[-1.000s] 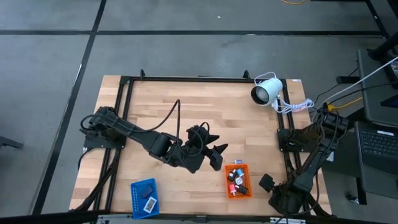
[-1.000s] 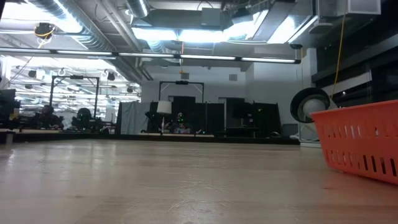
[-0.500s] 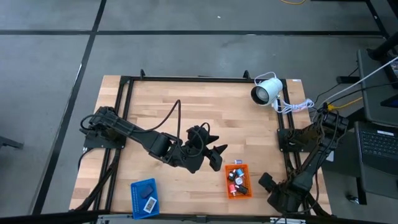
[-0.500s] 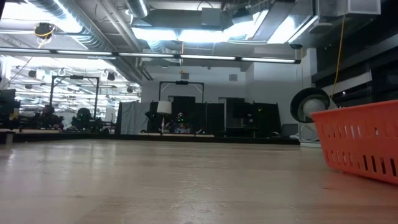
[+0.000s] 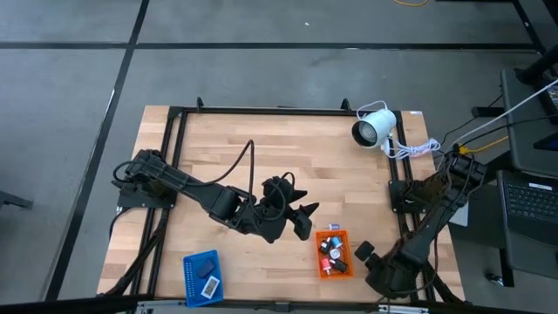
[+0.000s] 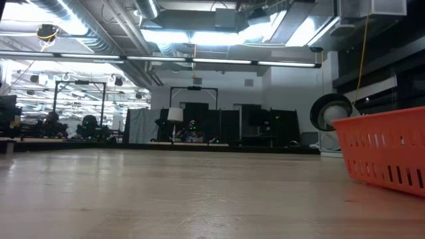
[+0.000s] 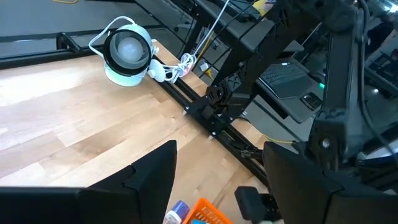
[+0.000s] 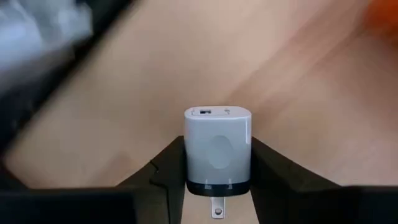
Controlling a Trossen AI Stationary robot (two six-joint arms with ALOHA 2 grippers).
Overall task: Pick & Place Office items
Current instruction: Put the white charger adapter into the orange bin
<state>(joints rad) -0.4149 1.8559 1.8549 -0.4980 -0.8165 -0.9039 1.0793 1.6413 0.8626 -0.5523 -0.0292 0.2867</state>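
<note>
Low view: wooden table [image 6: 166,199] with an orange tray at right, brightly lit workshop behind.

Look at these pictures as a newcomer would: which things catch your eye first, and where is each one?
The orange tray of small bright pieces stands out near the table's front edge, right of centre. A white round camera-like device sits at the far right corner. In the right wrist view, a white charger plug sits between the jaws of the right gripper, while the left gripper hovers at mid-table beside the tray.
</note>
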